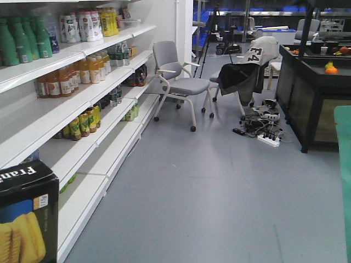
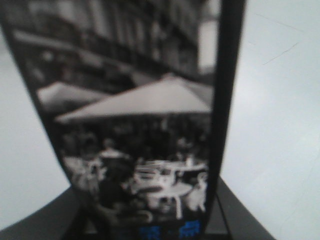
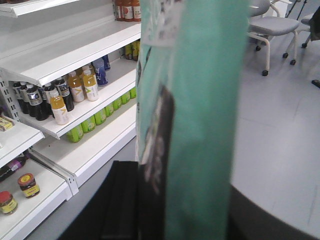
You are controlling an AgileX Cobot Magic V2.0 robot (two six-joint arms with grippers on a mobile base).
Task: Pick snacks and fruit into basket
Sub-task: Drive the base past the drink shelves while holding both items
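White shelves (image 1: 33, 125) are holding rows of drink bottles (image 1: 60, 81), and the grey floor (image 1: 219, 197) is carrying two chairs (image 1: 189, 85) plus tangled cables (image 1: 258, 126).
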